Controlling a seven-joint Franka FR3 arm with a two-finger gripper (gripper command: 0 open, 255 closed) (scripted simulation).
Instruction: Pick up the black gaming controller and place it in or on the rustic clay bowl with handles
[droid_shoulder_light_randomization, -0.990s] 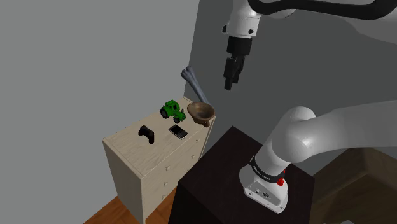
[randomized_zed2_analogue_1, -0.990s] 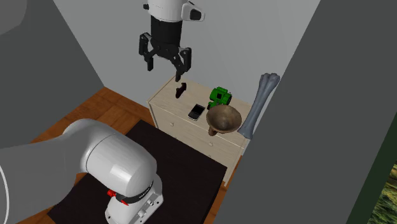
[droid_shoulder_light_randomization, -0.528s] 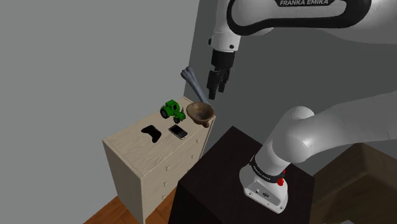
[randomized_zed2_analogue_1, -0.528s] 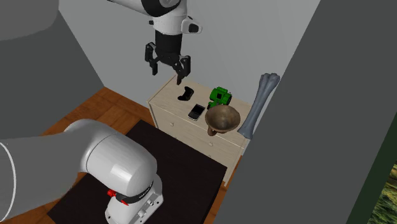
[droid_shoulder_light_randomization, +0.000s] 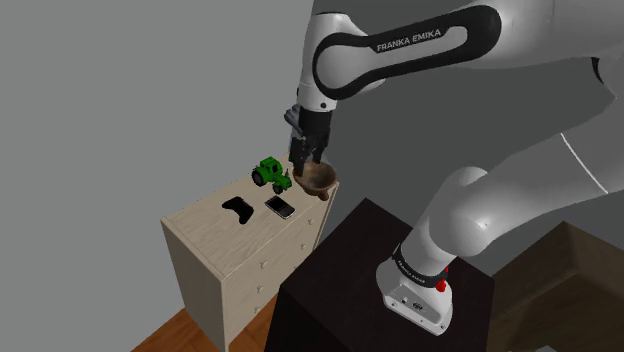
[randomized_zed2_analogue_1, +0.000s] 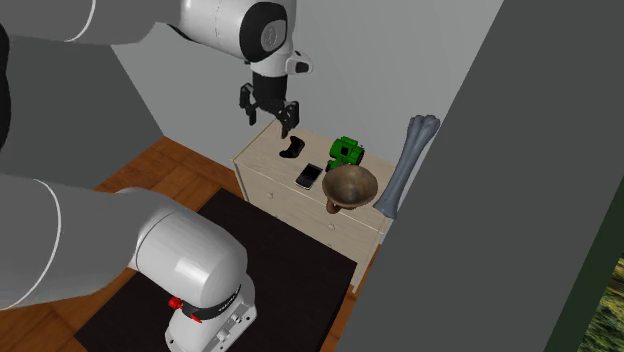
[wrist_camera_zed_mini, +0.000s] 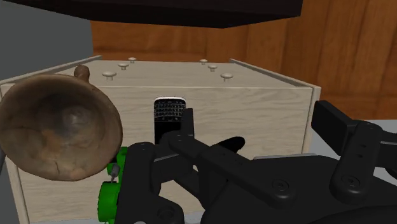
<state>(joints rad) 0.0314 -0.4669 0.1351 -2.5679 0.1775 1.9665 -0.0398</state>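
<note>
- Controller: black, two-pronged, lying flat on the dresser top toward the shoulder view's left end. Nothing touches it.
- Bowl: brown and rough-looking, with a wide mouth and a stub handle on its side. It stands at the other end of the dresser top, at the corner nearest the stand and well apart from the controller.
- Phone: dark, with a keypad, lying flat between the controller and the bowl, close to the front edge.
- Toy tractor: green with black wheels, standing upright toward the back of the top, just beside the bowl.
- Gripper: black and pointing down, hanging above the dresser top and clear of it. The fingers are spread wide with nothing between them. In the second exterior view it sits above and slightly left of the controller.
- Dresser: pale wood with drawer fronts and round knobs, set against a grey wall.
- Stand: a dark box close beside the dresser.
- Bone-shaped object: grey, leaning upright at the wall corner next to the bowl's end of the dresser.
- Floor: brown wood planks.
</note>
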